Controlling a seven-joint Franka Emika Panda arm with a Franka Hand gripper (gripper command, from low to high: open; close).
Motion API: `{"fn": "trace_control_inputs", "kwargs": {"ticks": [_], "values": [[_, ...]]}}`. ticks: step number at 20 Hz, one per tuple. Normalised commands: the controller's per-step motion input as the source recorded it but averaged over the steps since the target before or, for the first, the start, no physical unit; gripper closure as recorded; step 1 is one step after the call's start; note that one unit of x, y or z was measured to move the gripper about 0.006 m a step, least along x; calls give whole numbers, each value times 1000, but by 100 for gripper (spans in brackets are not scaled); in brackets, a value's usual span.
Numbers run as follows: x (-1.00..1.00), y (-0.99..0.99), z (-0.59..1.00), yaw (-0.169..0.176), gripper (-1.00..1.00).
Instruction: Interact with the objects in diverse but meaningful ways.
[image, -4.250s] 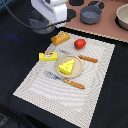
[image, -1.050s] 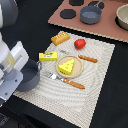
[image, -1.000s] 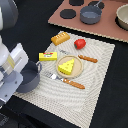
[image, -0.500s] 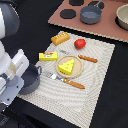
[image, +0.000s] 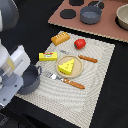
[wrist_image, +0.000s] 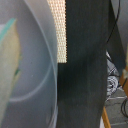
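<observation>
On the striped placemat (image: 97, 75) the yellow holed cheese wedge (image: 66, 65) lies on a small round plate (image: 58, 73) near the middle; the yellow box with red marks (image: 48, 56) sits just left of it; the golden bread loaf (image: 60, 38) and the red fruit (image: 80, 43) lie farther back; the grey pot (image: 91, 13) stands on the far brown board (image: 107, 27); the arm's hand (image: 25, 80) hangs over a grey bowl (image: 30, 82) at the mat's near-left corner, and I cannot tell whether its fingers are apart or together.
</observation>
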Motion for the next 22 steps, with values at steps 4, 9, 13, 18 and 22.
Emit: {"fn": "trace_control_inputs", "kwargs": {"ticks": [4,9,13,18,22], "values": [[541,368,588,38,-100],[787,428,635,44,-100],[596,402,229,106,-100],[585,478,158,103,-100],[547,559,79,107,-100]]}}
